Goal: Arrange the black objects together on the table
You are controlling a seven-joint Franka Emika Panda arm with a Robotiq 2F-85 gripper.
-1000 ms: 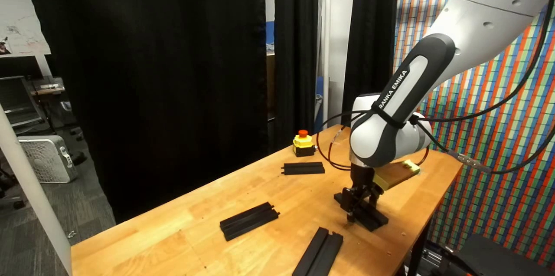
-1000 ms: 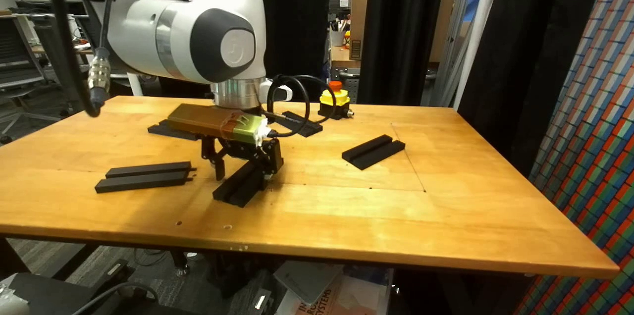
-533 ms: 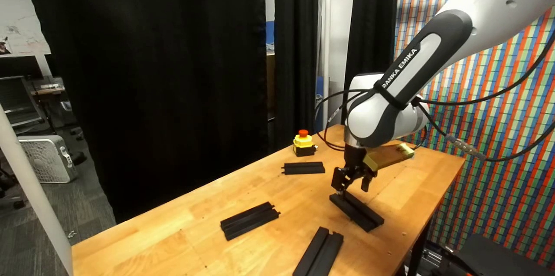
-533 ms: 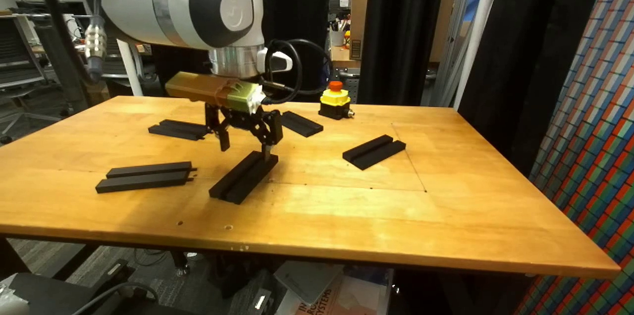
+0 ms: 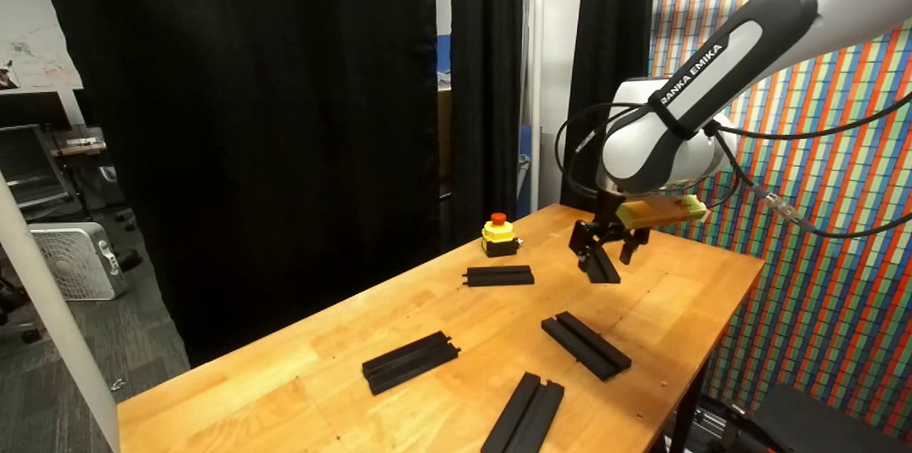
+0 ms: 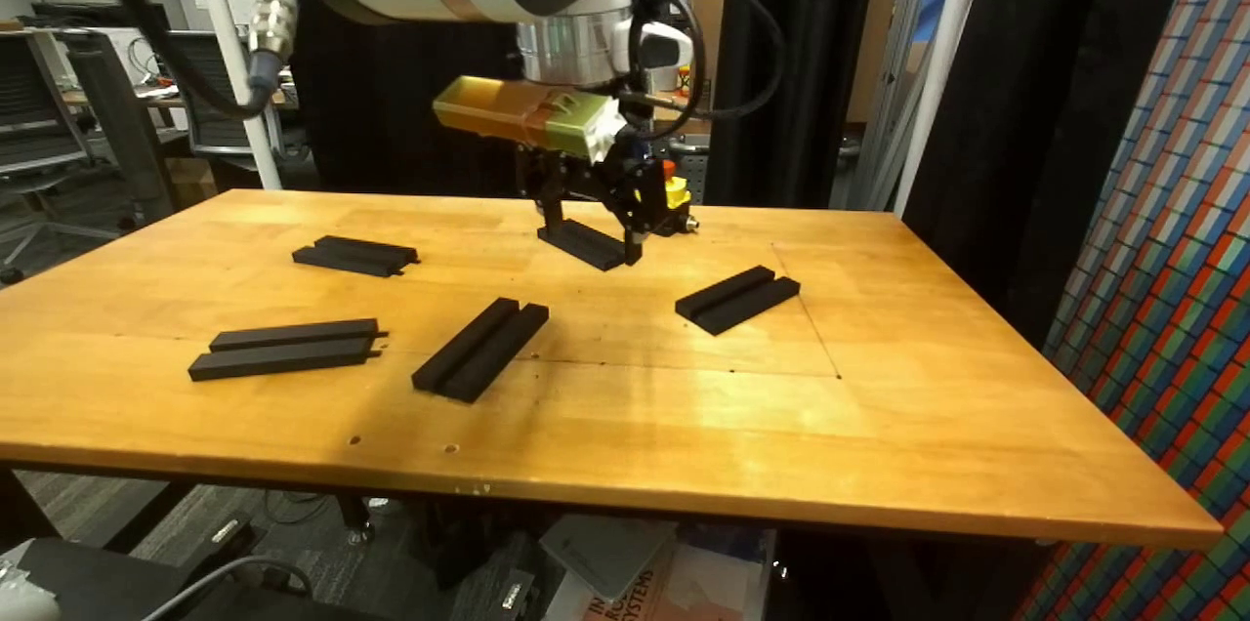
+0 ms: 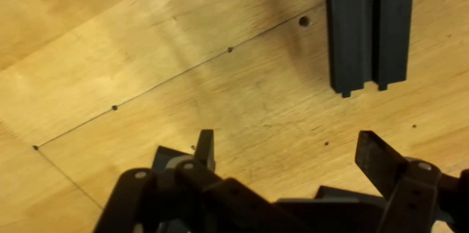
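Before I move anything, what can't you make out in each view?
Nearest black bar, in an exterior view: lower end cut off by the bottom edge.
Yellow-and-red button, in an exterior view: left part hidden by the hand.
Partly covered black bar, in an exterior view: upper end behind the hand.
Upper-right black bar, in the wrist view: far end cut off by the top edge.

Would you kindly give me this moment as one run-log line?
gripper: open, empty, above table; black bars: five, all apart on table; grouping: not yet done

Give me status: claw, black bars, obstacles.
Claw open, empty, above table. Five black bars, scattered flat. Possible obstacle: yellow-and-red button box near edge.
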